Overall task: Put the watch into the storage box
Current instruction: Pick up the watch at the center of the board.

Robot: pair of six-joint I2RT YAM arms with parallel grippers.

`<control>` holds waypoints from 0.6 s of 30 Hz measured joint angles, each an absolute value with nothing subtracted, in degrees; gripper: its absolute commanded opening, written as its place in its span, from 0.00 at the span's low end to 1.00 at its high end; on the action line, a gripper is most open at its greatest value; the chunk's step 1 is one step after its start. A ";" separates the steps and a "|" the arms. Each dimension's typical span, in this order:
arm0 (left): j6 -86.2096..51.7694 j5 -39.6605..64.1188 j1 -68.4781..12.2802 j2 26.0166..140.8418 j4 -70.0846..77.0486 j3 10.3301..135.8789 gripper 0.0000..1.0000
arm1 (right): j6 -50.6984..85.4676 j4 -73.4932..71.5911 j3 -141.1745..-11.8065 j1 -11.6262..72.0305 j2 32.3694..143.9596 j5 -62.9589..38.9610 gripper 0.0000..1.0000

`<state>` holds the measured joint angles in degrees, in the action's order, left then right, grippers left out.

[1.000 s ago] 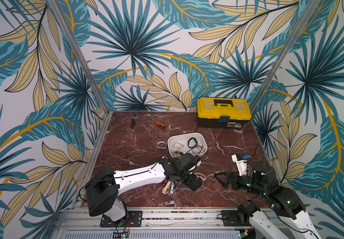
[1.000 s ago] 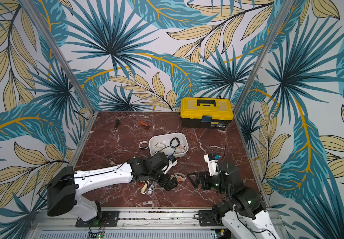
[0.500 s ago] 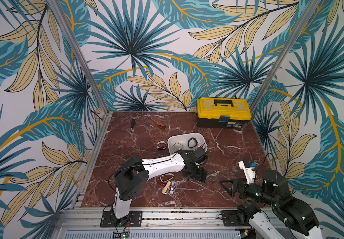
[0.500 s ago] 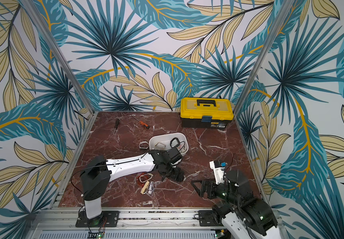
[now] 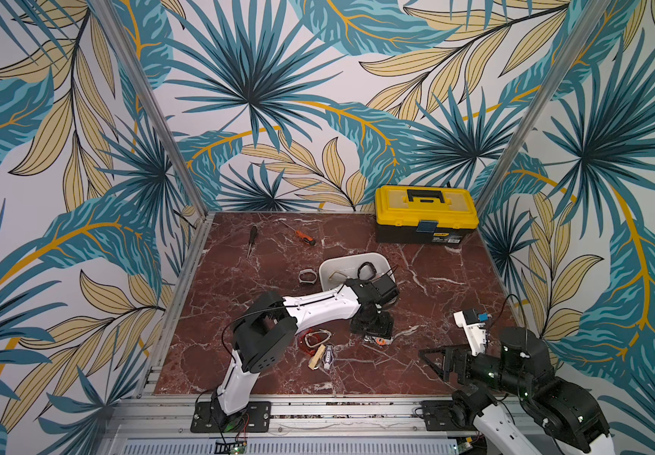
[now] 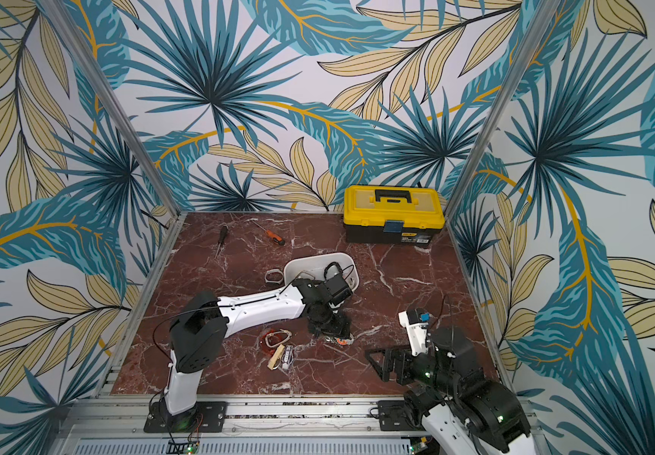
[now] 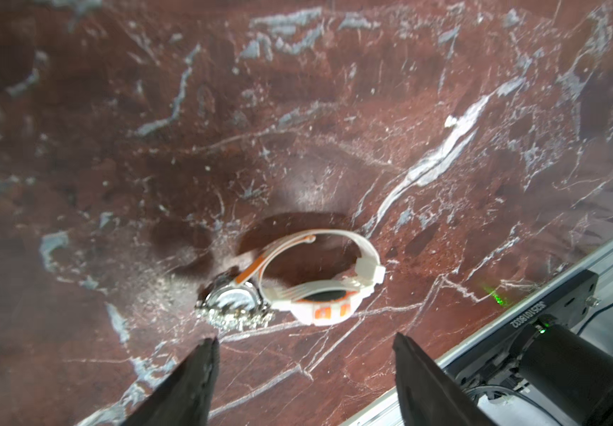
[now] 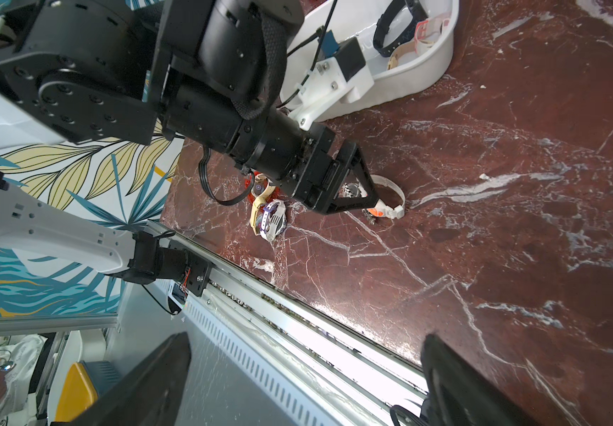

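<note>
Both top views look down on the whole table; wrist views show it close

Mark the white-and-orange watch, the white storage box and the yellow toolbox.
white-and-orange watch [image 7: 331, 312]: left wrist view, case.
white storage box [image 5: 352, 256]: a top view, far rim.
yellow toolbox [image 5: 397, 201]: a top view, lid.

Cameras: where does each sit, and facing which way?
Top views: high in front, looking down on the table; left arm and right arm show.
Left wrist: on the left arm, looking down at the white-orange watch; left hand open.
Right wrist: on the right arm, facing the left arm and box; right hand open.
Shared: both wrist views show that watch.
</note>
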<state>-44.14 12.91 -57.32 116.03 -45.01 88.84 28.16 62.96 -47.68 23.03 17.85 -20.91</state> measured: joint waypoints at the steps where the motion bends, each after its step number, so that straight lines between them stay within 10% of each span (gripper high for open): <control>1: -44.16 12.91 -57.28 116.31 -45.15 89.21 0.74 | 28.05 62.96 -47.62 23.03 17.74 -20.91 1.00; 18: -42.81 13.37 -57.32 122.10 -48.86 95.00 0.56 | 27.77 63.13 -47.46 23.03 16.95 -20.88 1.00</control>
